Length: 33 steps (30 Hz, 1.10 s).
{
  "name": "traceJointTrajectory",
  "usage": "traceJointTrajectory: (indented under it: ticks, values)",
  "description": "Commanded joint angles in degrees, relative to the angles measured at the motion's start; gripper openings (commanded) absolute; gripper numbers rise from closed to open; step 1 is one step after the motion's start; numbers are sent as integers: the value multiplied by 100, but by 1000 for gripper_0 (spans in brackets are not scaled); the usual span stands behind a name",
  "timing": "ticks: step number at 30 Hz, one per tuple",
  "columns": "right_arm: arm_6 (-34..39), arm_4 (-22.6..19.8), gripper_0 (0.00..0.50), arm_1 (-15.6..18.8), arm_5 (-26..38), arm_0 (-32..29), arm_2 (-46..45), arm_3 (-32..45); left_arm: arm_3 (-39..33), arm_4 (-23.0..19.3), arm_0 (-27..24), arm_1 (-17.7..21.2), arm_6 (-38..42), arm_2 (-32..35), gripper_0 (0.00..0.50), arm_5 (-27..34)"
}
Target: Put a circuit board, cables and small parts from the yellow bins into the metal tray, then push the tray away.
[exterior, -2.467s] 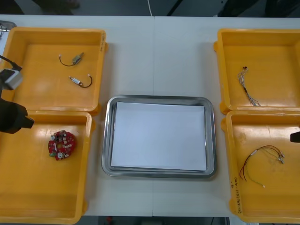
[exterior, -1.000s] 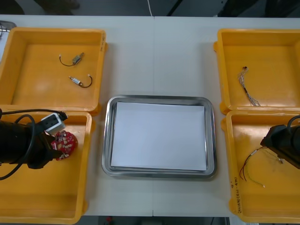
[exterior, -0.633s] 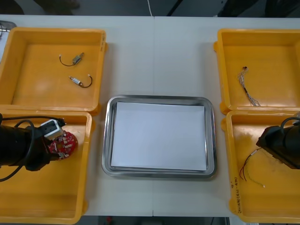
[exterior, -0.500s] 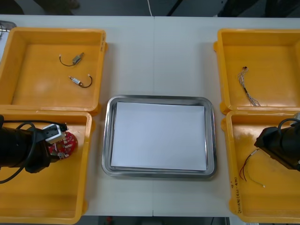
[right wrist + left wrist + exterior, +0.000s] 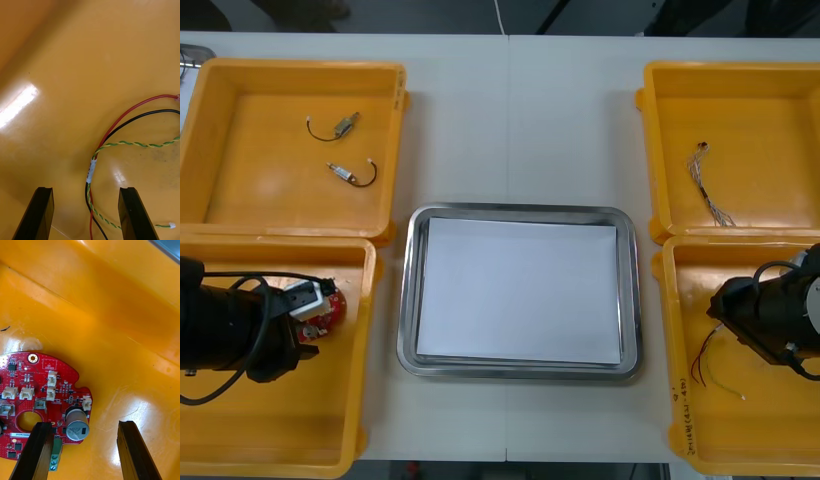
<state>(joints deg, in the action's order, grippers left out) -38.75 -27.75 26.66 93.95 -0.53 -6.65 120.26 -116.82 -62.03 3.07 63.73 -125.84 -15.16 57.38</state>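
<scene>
Looks like the picking-up stage on both sides at once, nothing is in the metal tray (image 5: pixel 408 300) yet, just its white liner (image 5: pixel 520 290)

Left arm (image 5: pixel 225 330) is down in the near-left yellow bin (image 5: pixel 280 420) with the left jaws wide open over the round red circuit board (image 5: pixel 37 390). One finger (image 5: pixel 35 453) sits over the board's edge by the green terminal block, the other is past the rim over bare bin floor, and the silver capacitor is between them. Not gripping anything. I'd guess the next move is to drop a bit lower and pinch that right-hand rim, then carry it right to the tray

Right arm (image 5: pixel 775 320) is in the near-right yellow bin (image 5: pixel 675 400), right jaws also spread wide and empty, straddling the cable bundle (image 5: pixel 91 170). That's red, black and a twisted yellow-green pair, taped together with a white label. It's thin and lies flat on the floor, so the close probably needs to go right down to the plastic or it'll slip out

The board is crowded with white connectors and small chips and has a round hole. The far bins on the desk (image 5: pixel 510 120) are untouched
</scene>
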Motion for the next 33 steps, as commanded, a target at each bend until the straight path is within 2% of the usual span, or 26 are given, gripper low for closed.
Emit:
traceJointTrajectory:
  ticks: [1, 15, 28, 29, 30, 31, 32, 33]
  values:
    - [324, 50, 500, -134, -131, -114, 147, -73, -34, 59, -114, 236, -213, -162, 500, -78]
    - [526, 32, 500, -161, -544, -106, 235, -556, 89, 121, -263, 122, -222, -224, 500, -51]
    - [772, 24, 500, -161, -492, -114, 437, -574, 98, 147, -316, 95, -230, -294, 500, -60]
    - [790, 24, 500, -161, -492, -114, 437, -583, 98, 147, -316, 95, -230, -303, 472, -60]
    - [799, 24, 500, -152, -500, -123, 437, -583, 98, 156, -316, 95, -239, -312, 315, -60]
    - [807, 15, 500, -152, -492, -114, 437, -583, 89, 156, -316, 95, -248, -312, 204, -60]
    - [807, 15, 315, -161, -492, -114, 437, -583, 89, 156, -316, 95, -248, -312, 5, -60]
    - [816, 15, 125, -161, -492, -114, 428, -583, 89, 165, -316, 95, -257, -312, 0, -60]
